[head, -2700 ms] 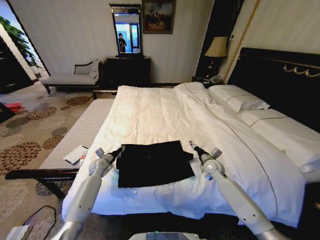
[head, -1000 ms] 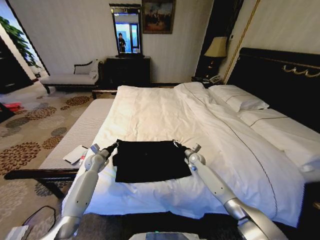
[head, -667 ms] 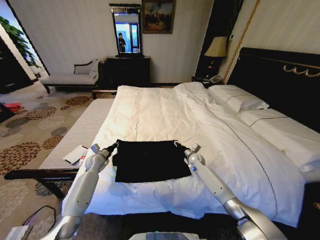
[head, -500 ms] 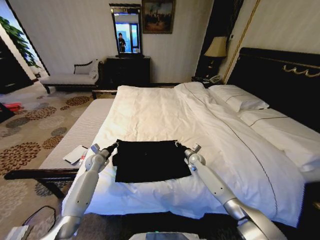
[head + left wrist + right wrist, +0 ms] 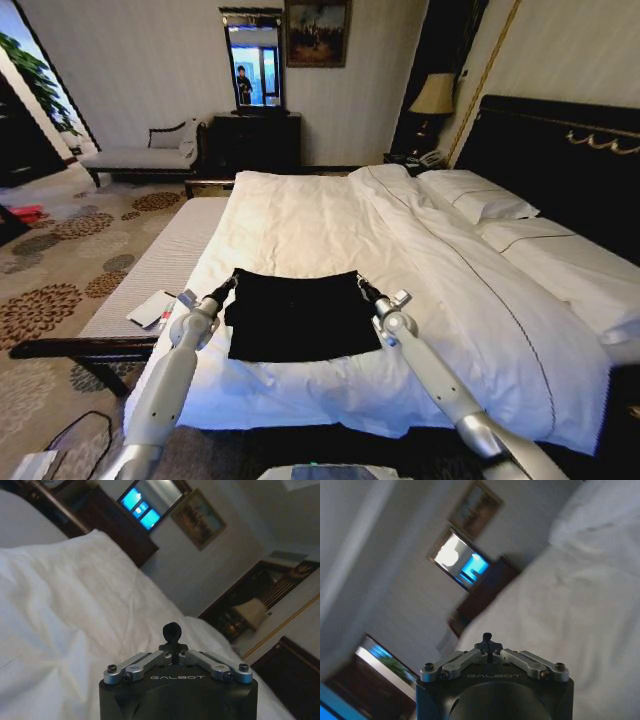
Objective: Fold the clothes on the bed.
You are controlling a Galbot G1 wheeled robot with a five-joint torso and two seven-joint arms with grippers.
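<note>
The shirt [image 5: 300,316] lies folded near the bed's [image 5: 300,225] foot edge. Left gripper [image 5: 232,281] and right gripper [image 5: 361,282] each pinch a far corner, fingers closed (probably keeping the cloth taut so the fold lands square).

"GALBOT" stands in pale letters on the black housing of the left hand [image 5: 171,632] and of the right hand [image 5: 487,641].
</note>
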